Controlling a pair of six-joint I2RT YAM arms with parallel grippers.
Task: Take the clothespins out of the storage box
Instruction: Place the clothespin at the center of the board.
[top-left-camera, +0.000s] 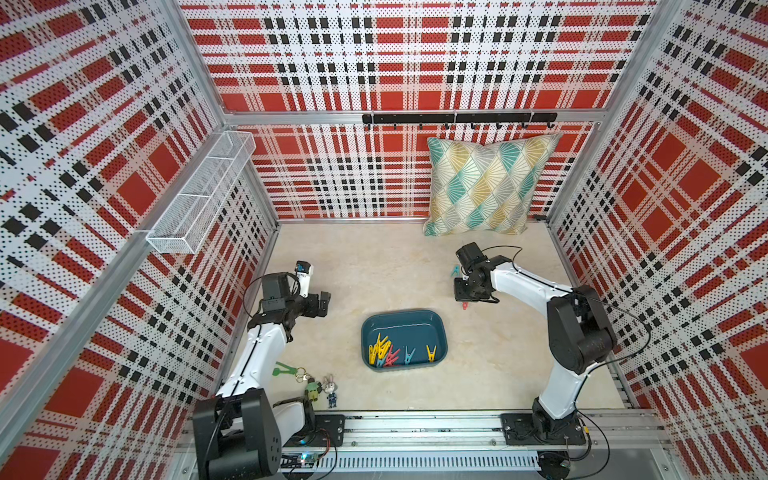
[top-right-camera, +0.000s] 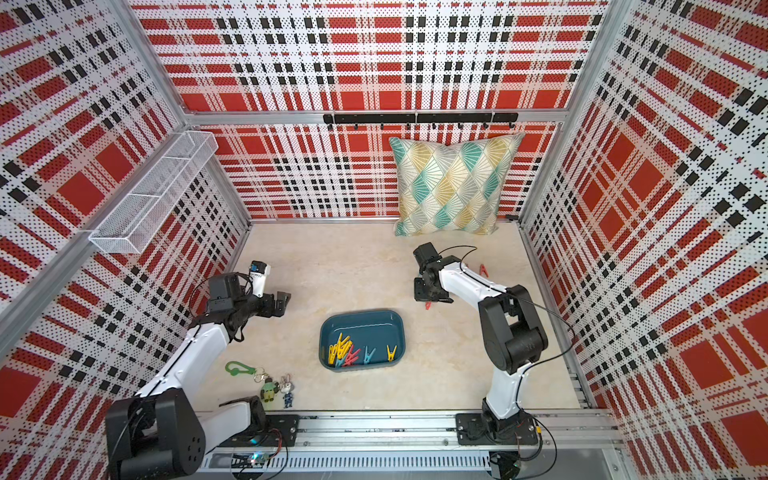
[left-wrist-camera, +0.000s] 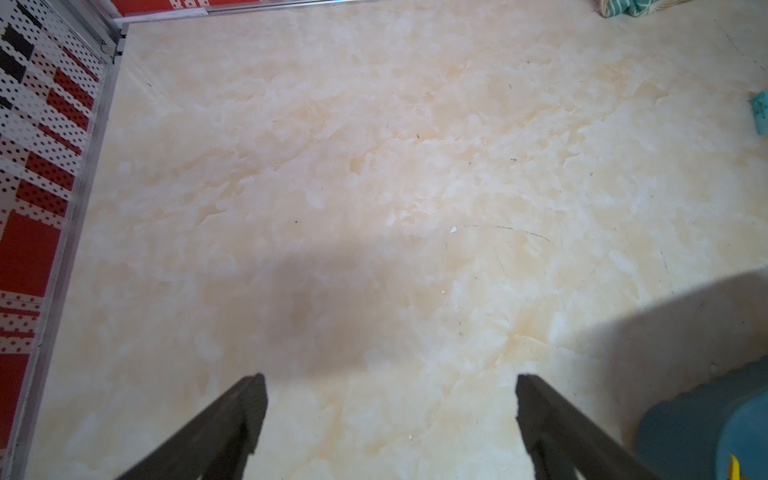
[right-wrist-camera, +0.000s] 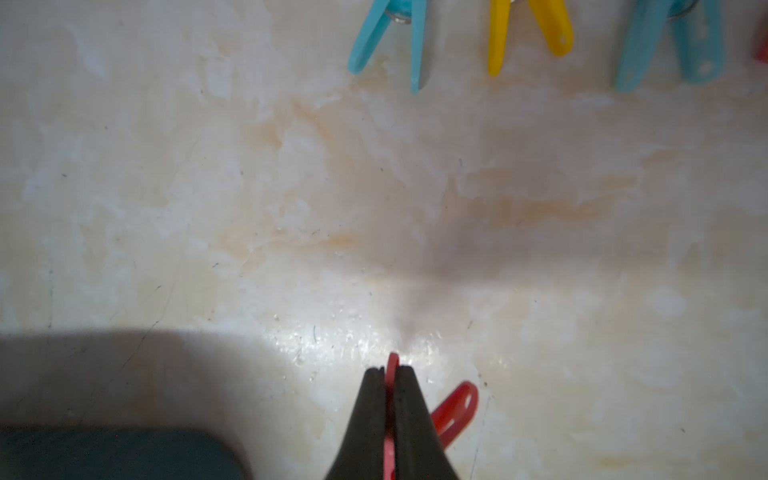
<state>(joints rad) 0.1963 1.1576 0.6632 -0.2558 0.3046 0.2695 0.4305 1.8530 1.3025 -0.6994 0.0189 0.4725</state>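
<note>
Right gripper (right-wrist-camera: 388, 370): fingers clamped on red clothespin (top-left-camera: 464, 306), right of centre in a top view, clear of storage box (top-left-camera: 415, 320) at lower centre. Lower to table (right-wrist-camera: 208, 208) before release; set beside laid-out pins (right-wrist-camera: 528, 29). Left gripper (left-wrist-camera: 390, 386): fingers apart, empty.

Left fingers (left-wrist-camera: 232, 424) spread wide, right fingers (right-wrist-camera: 370, 415) pinched together

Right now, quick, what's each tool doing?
Left tool: open, holding nothing.
Right tool: closed on a red clothespin.
</note>
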